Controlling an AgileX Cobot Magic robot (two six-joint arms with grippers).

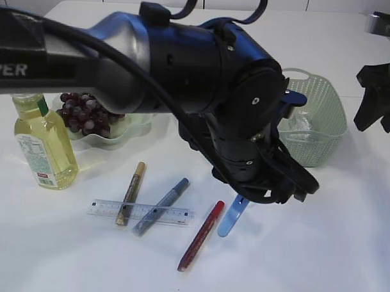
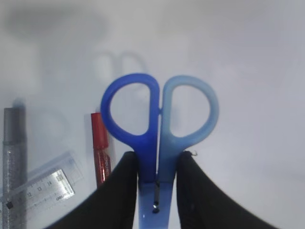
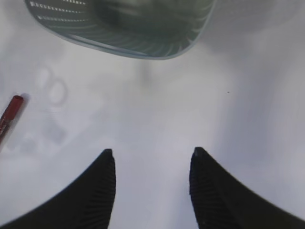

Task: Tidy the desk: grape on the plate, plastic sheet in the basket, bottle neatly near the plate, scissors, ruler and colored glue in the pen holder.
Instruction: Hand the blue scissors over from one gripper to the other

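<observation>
The left gripper (image 2: 157, 183) pinches the scissors (image 2: 159, 124) just below the handles, seemingly lifted off the table (right gripper (image 3: 151, 183) spread, empty), so a shallow hold could let them pivot or slip.

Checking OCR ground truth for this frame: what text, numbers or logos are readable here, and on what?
"PER": white letters on the left arm, cut off by the frame edge in the exterior view.
"12", "13", "14": scale numbers on the clear ruler in the left wrist view; a small logo below them is too blurred to read.
Bottle label: print too small to read.
Glue pens: no legible text.
</observation>
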